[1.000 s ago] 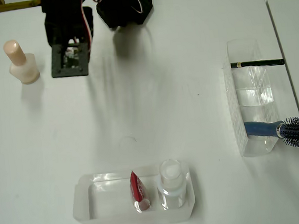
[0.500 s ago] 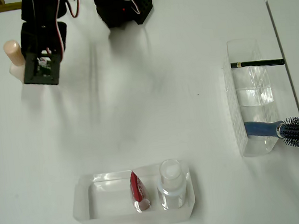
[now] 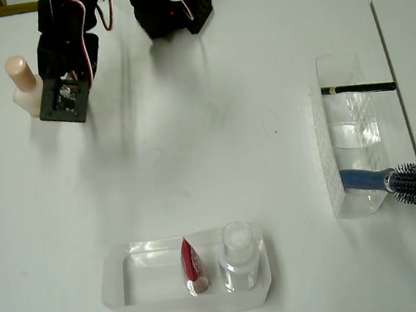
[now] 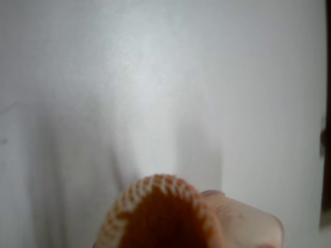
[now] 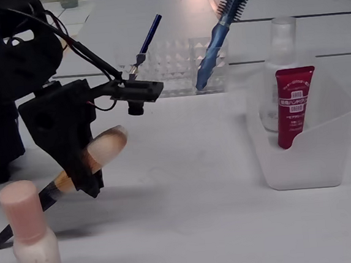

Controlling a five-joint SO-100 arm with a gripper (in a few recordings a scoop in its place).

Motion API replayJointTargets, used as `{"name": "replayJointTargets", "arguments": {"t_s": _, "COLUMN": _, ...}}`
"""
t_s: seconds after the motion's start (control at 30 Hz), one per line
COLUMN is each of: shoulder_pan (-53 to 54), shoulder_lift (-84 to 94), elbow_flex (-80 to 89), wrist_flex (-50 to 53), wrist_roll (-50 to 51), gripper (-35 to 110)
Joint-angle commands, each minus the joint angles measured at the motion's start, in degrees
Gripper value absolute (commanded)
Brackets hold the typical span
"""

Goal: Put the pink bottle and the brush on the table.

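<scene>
The pink bottle (image 3: pixel 27 88) stands upright on the white table (image 3: pixel 194 165) at the upper left of the overhead view, and at the lower left of the fixed view (image 5: pixel 30 242). Just right of it, my black gripper (image 5: pixel 83 167) is shut on the brush (image 5: pixel 103 147). The brush is held tilted above the table, its fluffy cream tip up and to the right, its dark handle slanting down behind the bottle. From overhead the gripper (image 3: pixel 62 100) almost touches the bottle. In the wrist view the blurred brush tip (image 4: pixel 243 222) hangs over the bare table.
A clear tray (image 3: pixel 132 281) near the front edge holds a red tube (image 3: pixel 192 264) and a clear white-capped bottle (image 3: pixel 239 252). A clear organiser (image 3: pixel 350 135) at the right carries a thin black stick (image 3: pixel 356 88) and a blue hairbrush (image 3: pixel 409 181). The arm's base (image 3: pixel 172 8) stands at the top.
The arm has swung left across the top of the table with the brush and now sits beside the pink bottle. The bottle and the trays have not moved.
</scene>
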Motion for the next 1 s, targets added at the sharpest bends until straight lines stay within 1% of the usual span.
{"name": "replayJointTargets", "arguments": {"t_s": 0.0, "shoulder_pan": 0.79, "shoulder_lift": 1.93, "elbow_flex": 0.7, "wrist_flex": -1.49, "wrist_roll": -0.7, "gripper": 0}}
{"name": "replayJointTargets", "arguments": {"t_s": 0.53, "shoulder_pan": 0.7, "shoulder_lift": -6.24, "elbow_flex": 0.62, "wrist_flex": -2.64, "wrist_roll": 6.77, "gripper": 0}}
{"name": "replayJointTargets", "arguments": {"t_s": 0.67, "shoulder_pan": 0.62, "shoulder_lift": -8.61, "elbow_flex": -0.53, "wrist_flex": -1.58, "wrist_roll": 7.38, "gripper": 0}}
{"name": "replayJointTargets", "arguments": {"t_s": 0.8, "shoulder_pan": 0.18, "shoulder_lift": -12.04, "elbow_flex": -3.96, "wrist_flex": 0.53, "wrist_roll": 7.38, "gripper": 0}}
{"name": "replayJointTargets", "arguments": {"t_s": 0.97, "shoulder_pan": -0.09, "shoulder_lift": -17.4, "elbow_flex": -9.58, "wrist_flex": 0.7, "wrist_roll": 7.38, "gripper": 0}}
